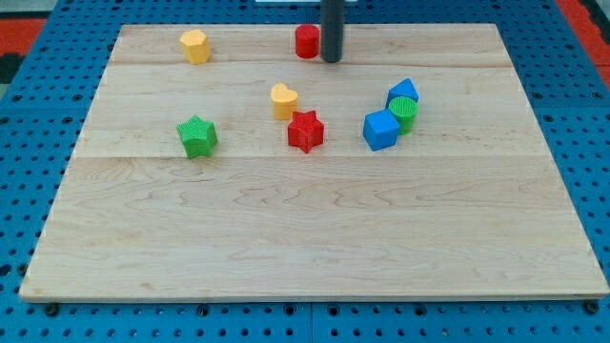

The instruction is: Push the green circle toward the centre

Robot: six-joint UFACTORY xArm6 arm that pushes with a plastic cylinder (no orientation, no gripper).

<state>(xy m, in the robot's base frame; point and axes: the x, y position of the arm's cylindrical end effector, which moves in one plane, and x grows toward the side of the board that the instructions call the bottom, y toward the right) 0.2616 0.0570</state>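
Dark and straight, the rod ends in my tip (331,60), an end effector with no jaws, grasping nothing, resting on the wooden surface (286,229) just right of the red cylinder (306,41). Measured from that cylinder, the green circle (404,113) lies well toward the view's bottom right, wedged against two blue blocks (380,130) (403,91).

No readable text, label, brand, number or sign anywhere on board or blocks.
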